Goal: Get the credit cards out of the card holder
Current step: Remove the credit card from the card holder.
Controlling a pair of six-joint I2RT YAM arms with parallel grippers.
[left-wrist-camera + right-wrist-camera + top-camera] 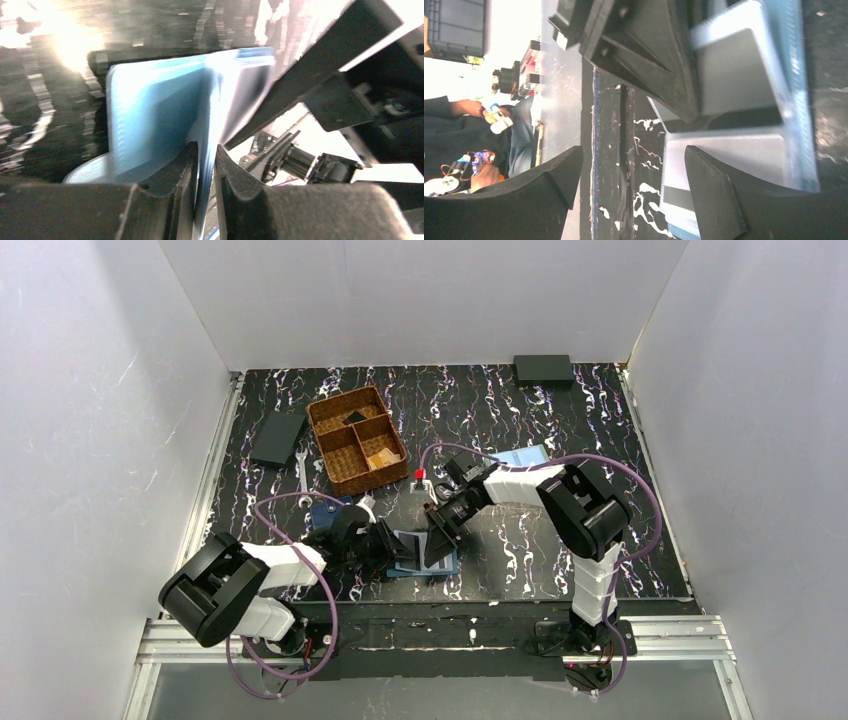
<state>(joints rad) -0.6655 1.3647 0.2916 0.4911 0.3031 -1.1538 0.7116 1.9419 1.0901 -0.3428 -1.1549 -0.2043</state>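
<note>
The blue card holder (425, 558) lies open near the table's front edge. My left gripper (396, 546) is shut on one upright flap of it; in the left wrist view the fingertips (187, 155) pinch the thin blue flap (150, 115). My right gripper (440, 532) is open and empty, hovering over the holder's right half. In the right wrist view its jaws stand wide apart (631, 160), one over the bare table and one over the holder (796, 100). A whitish credit card (674, 172) with a dark stripe sticks out of a pocket beside that finger.
A wicker basket (356, 439) with compartments stands at the back left, a black wallet (278, 438) left of it. A navy wallet (325, 515) lies behind the left arm. A pale blue holder (522, 456) and a black box (543, 369) lie at the back right. A red-topped object (419, 475) stands mid-table.
</note>
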